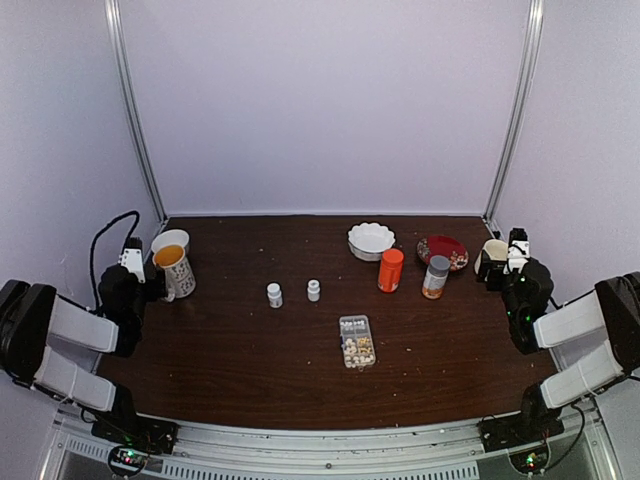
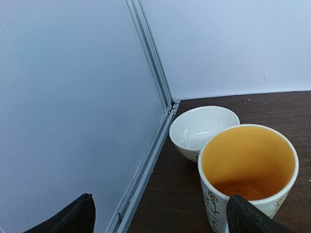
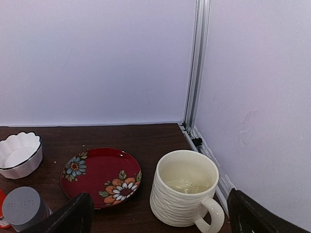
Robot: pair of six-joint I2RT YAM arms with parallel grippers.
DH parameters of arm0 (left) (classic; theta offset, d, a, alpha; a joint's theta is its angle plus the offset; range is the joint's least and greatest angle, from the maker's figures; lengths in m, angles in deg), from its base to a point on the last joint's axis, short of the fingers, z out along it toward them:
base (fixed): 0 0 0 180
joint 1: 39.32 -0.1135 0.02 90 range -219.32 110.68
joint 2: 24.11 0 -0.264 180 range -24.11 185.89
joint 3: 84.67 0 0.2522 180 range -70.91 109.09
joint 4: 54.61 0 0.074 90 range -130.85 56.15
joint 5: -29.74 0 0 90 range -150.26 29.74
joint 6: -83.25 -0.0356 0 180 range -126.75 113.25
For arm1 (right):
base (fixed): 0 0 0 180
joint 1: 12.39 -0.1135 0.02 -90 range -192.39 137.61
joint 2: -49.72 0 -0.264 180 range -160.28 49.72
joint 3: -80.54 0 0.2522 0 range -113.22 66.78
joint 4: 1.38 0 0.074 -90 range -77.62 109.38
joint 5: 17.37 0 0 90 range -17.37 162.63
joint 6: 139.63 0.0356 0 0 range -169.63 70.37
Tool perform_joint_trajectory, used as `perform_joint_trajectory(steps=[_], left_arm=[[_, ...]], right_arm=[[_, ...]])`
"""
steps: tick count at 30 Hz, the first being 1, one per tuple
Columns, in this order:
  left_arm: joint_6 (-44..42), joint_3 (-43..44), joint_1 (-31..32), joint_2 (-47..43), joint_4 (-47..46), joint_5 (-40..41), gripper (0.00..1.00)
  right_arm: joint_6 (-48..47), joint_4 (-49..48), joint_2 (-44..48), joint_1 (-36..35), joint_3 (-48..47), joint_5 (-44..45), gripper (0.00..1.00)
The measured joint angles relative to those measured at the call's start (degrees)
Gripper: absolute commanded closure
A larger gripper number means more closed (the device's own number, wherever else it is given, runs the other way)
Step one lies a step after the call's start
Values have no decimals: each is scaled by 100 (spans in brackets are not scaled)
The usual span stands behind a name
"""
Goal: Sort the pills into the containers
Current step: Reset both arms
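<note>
Left claw of mine spread wide and empty beside orange-lined mug, my right claw likewise spread beside cream mug, pills lying in clear organizer box mid-table, well apart from both.

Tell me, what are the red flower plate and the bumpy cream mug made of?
The red flower plate looks like glazed ceramic: smooth, with painted daisies. The ribbed cream mug seems glazed ceramic too, from its thick rim and soft shine. Looks alone can't prove it.
</note>
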Motion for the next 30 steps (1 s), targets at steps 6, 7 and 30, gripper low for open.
perform_joint_trajectory(steps=[6, 7, 30], left_arm=[[245, 481, -579, 529, -131, -903, 3], [262, 562, -581, 531, -87, -1005, 2], [350, 645, -581, 546, 76, -1453, 3]], right_arm=[[0, -7, 0, 0, 0, -26, 0], [0, -2, 0, 0, 0, -26, 0], [0, -4, 0, 0, 0, -68, 0]])
